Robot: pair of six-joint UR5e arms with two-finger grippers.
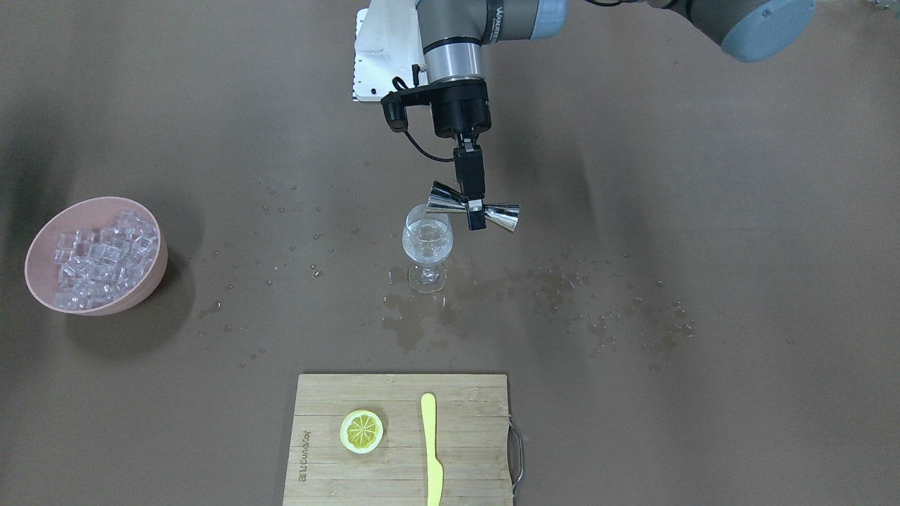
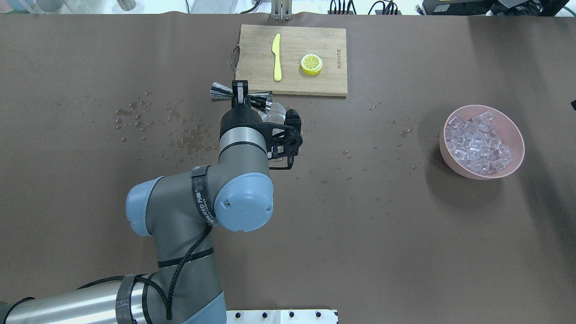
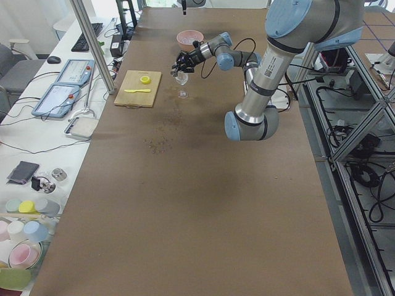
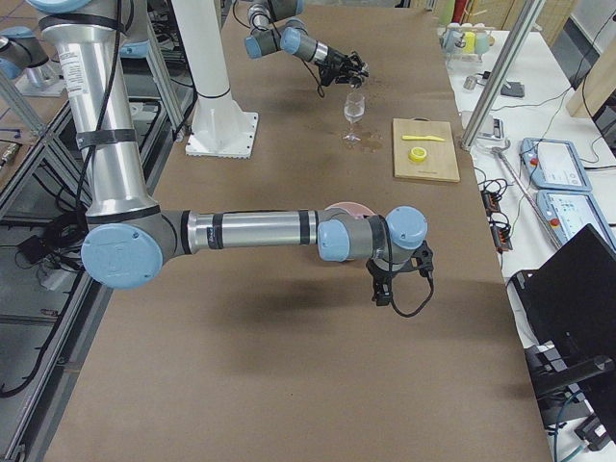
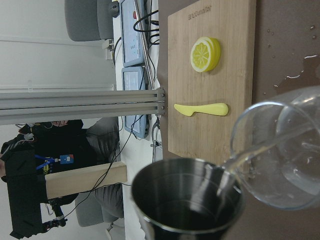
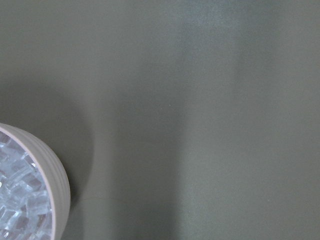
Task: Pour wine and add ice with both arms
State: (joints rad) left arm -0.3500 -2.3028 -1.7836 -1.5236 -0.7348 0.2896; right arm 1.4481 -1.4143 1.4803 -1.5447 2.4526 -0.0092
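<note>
One thin wine (image 5: 240,159) stream runs from the cup (image 1: 446,199) into the glass (image 1: 427,239) at its 12 o'clock rim. Left fingers (image 1: 469,176) squeeze the cup; a wobble spills wine. Right fingers (image 4: 378,295): cannot tell.

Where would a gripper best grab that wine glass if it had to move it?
By the thin stem, coming in level from the side. The wine glass stands upright, its wide bowl holds wine, and the jigger in the left gripper is tipped over its rim, so the top is blocked. The stem, between bowl and foot, looks narrow enough to pinch.
</note>
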